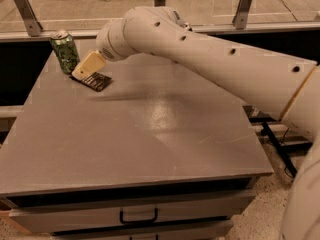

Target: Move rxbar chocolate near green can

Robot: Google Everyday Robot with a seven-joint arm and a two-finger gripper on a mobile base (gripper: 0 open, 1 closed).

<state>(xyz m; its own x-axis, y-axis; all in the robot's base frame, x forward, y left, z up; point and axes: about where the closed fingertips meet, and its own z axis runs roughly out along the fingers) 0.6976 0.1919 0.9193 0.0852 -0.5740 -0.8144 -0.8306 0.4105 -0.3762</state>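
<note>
The green can [65, 52] stands upright at the table's far left corner. The rxbar chocolate [96, 81], a flat black wrapper with white lettering, lies on the table just right of the can, a short gap away. My gripper [85, 70] hangs at the end of the white arm, directly over the bar's left end, between the bar and the can. Its cream tip overlaps the bar's near-can edge in the view. I cannot tell whether it still touches the bar.
The grey table [150, 134] has drawers with a black handle [138, 217] under its front edge. A railing with metal posts [25, 13] runs behind it. My white arm [210, 64] spans the table's far right part.
</note>
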